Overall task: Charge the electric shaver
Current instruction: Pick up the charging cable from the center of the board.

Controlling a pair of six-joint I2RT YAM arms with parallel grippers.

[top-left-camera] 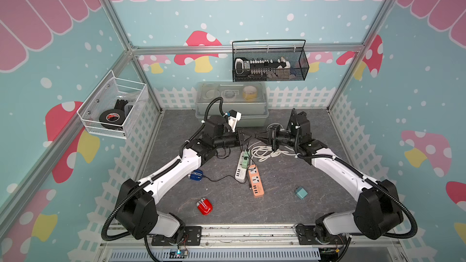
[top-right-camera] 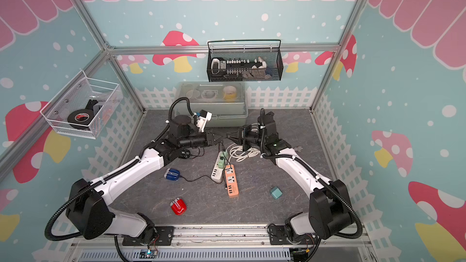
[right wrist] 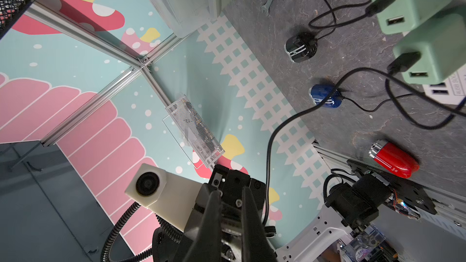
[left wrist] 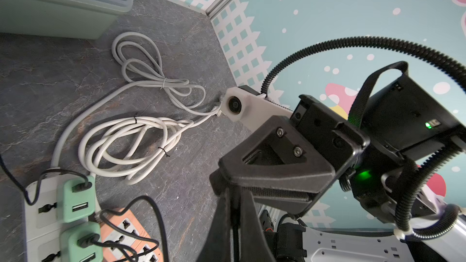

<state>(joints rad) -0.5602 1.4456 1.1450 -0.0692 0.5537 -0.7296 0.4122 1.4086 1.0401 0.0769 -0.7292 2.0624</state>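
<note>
Black shaver (top-right-camera: 186,153) sits half-hidden under left arm (top-right-camera: 141,170).

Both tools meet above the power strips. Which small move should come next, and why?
Probably open the left tool and close it on the black cable. Both tools look shut, tip to tip, and a black cable hangs where they meet, so the right tool seems to have it. The red shaver, with no cable, lies nearer the left arm.

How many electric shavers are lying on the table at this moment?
3. The red shaver lies nearest the front; the blue shaver lies beside the left arm; the black shaver lies mostly under that arm. Others may be hidden.
</note>
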